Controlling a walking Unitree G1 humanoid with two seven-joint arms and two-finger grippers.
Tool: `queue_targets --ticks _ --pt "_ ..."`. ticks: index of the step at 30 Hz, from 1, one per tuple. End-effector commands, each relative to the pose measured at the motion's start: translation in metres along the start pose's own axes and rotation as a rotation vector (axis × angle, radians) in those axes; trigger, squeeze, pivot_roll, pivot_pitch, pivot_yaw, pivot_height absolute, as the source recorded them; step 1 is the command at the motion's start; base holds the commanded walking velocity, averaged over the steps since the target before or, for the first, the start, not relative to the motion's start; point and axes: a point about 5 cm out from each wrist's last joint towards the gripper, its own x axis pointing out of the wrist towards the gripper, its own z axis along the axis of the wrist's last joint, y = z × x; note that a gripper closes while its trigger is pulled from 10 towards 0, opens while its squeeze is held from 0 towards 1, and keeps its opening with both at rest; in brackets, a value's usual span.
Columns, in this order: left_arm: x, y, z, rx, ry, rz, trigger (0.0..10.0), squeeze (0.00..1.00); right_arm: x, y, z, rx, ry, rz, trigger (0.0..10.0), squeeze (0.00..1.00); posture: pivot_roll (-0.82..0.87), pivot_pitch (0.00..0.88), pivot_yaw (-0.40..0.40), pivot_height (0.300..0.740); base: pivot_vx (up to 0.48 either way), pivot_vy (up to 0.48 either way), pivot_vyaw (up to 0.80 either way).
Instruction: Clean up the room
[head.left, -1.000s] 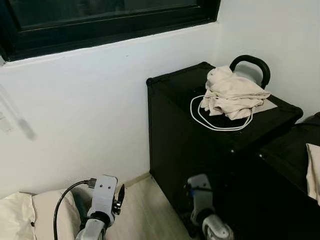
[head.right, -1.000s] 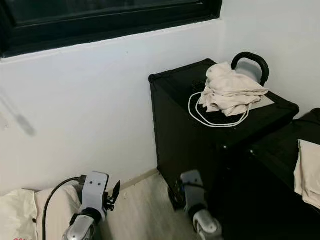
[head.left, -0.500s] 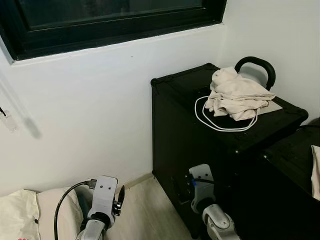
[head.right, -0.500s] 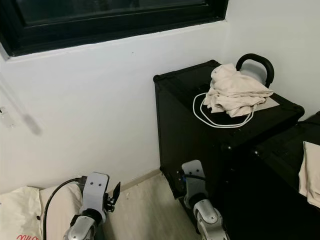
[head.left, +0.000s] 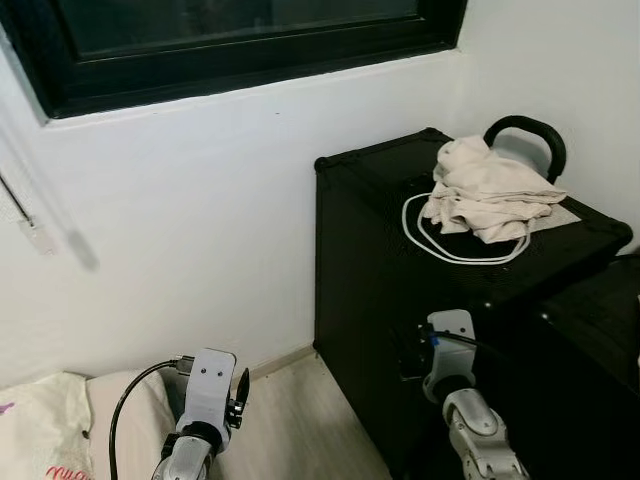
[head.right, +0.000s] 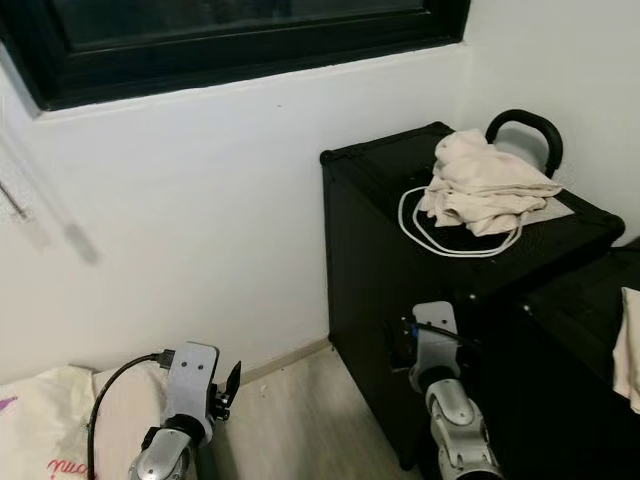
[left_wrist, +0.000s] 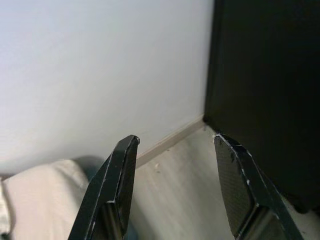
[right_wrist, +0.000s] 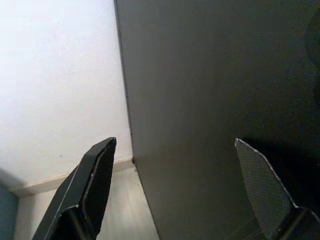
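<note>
A beige cloth (head.left: 490, 188) lies on a white cable (head.left: 462, 243) atop the black case (head.left: 400, 300). Both grippers, left (left_wrist: 175, 150) and right (right_wrist: 175, 150), hang low with jaws wide and empty. Beside the left one lies what looks like a pillow (head.left: 60, 450).

I count two black cases (head.left: 400, 330) at the right of the frame; one crumpled beige cloth (head.left: 490, 190) on the left one's top, upper right; one coiled white cable (head.left: 455, 240) beside it; one black handle (head.left: 525, 135); one window (head.left: 240, 40) along the top; two white pillows (head.left: 70, 430), lower left.

Crumpled beige cloth (head.left: 490, 188) heaped on top of the black case (head.left: 400, 300), partly lying over a looped white cable (head.left: 440, 238)
</note>
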Motion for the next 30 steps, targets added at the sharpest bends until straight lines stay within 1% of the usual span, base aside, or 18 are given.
queue_targets --ticks 1,2,3,4,5,8,10,12,13,14,15,18,20,23,25,26,27,30 --pt "-0.004 0.001 -0.006 -0.006 0.027 0.013 10.0 0.00 -0.004 -0.048 0.008 0.044 -0.034 -0.248 10.0 0.00 -0.02 0.096 0.021 0.740 0.000 0.000 0.00" --pt "-0.004 0.001 -0.006 -0.006 0.027 0.013 10.0 0.00 -0.004 -0.048 0.008 0.044 -0.034 -0.248 10.0 0.00 -0.02 0.096 0.021 0.740 0.000 0.000 0.00" --pt "-0.004 0.001 -0.006 -0.006 0.027 0.013 10.0 0.00 -0.006 -0.055 0.009 0.037 -0.039 -0.282 10.0 0.00 -0.01 0.096 0.019 0.740 0.000 0.000 0.00" --pt "-0.004 0.001 -0.006 -0.006 0.027 0.013 10.0 0.00 -0.006 -0.055 0.009 0.037 -0.039 -0.282 10.0 0.00 -0.01 0.096 0.019 0.740 0.000 0.000 0.00" --pt "-0.004 0.001 -0.007 -0.007 0.027 0.013 10.0 0.00 -0.007 -0.060 0.008 0.045 -0.037 -0.317 10.0 0.00 -0.02 0.097 0.021 0.740 0.000 0.000 0.00" --pt "-0.004 0.001 -0.007 -0.007 0.027 0.013 10.0 0.00 -0.009 -0.063 0.007 0.045 -0.033 -0.330 10.0 0.00 -0.02 0.099 0.020 0.740 0.000 0.000 0.00" --pt "-0.005 0.001 -0.007 -0.008 0.027 0.012 10.0 0.00 -0.009 -0.059 0.005 0.049 -0.028 -0.314 10.0 0.00 -0.02 0.100 0.021 0.740 0.000 0.000 0.00" --pt "-0.005 0.000 -0.007 -0.005 0.028 0.007 10.0 0.00 -0.007 -0.039 -0.001 0.064 -0.009 -0.220 10.0 0.00 -0.02 0.102 0.021 0.740 0.000 0.000 0.00" --pt "-0.005 0.000 -0.007 -0.005 0.028 0.007 10.0 0.00 -0.007 -0.039 -0.001 0.064 -0.009 -0.220 10.0 0.00 -0.02 0.102 0.021 0.740 0.000 0.000 0.00" --pt "-0.005 0.000 -0.007 -0.004 0.028 0.007 10.0 0.00 -0.007 -0.027 -0.004 0.074 0.004 -0.166 10.0 0.00 -0.01 0.102 0.022 0.740 0.000 0.000 0.00" --pt "-0.005 0.000 -0.007 -0.004 0.028 0.007 10.0 0.00 -0.007 -0.027 -0.004 0.074 0.004 -0.166 10.0 0.00 -0.01 0.102 0.022 0.740 0.000 0.000 0.00" --pt "-0.005 0.001 -0.007 -0.002 0.029 0.008 10.0 0.00 -0.006 0.002 -0.010 0.084 0.015 -0.044 10.0 0.00 -0.01 0.102 0.022 0.740 0.000 0.000 0.00" --pt "-0.005 0.001 -0.007 -0.001 0.030 0.010 10.0 0.00 -0.007 0.015 -0.011 0.084 0.013 0.010 10.0 0.00 -0.01 0.101 0.023 0.740 0.000 0.000 0.00" --pt "-0.005 0.001 -0.007 -0.001 0.030 0.010 10.0 0.00 -0.007 0.019 -0.011 0.083 0.013 0.025 10.0 0.00 -0.01 0.101 0.023 0.740 0.000 0.000 0.00" --pt "-0.005 0.002 -0.007 -0.001 0.030 0.012 10.0 0.00 -0.008 0.030 -0.012 0.092 0.017 0.063 10.0 0.00 -0.01 0.102 0.023 0.740 0.000 0.000 0.00" --pt "-0.005 0.002 -0.007 -0.001 0.030 0.012 10.0 0.00 -0.008 0.030 -0.012 0.092 0.017 0.063 10.0 0.00 -0.01 0.102 0.023 0.740 0.000 0.000 0.00" --pt "-0.004 0.002 -0.007 -0.003 0.030 0.014 10.0 0.00 -0.010 0.039 -0.013 0.094 0.015 0.101 10.0 0.00 -0.01 0.103 0.023 0.740 0.000 0.000 0.00" --pt "-0.004 0.002 -0.006 -0.003 0.029 0.015 10.0 0.00 -0.011 0.043 -0.013 0.092 0.013 0.117 10.0 0.00 -0.01 0.104 0.023 0.740 0.000 0.000 0.00"
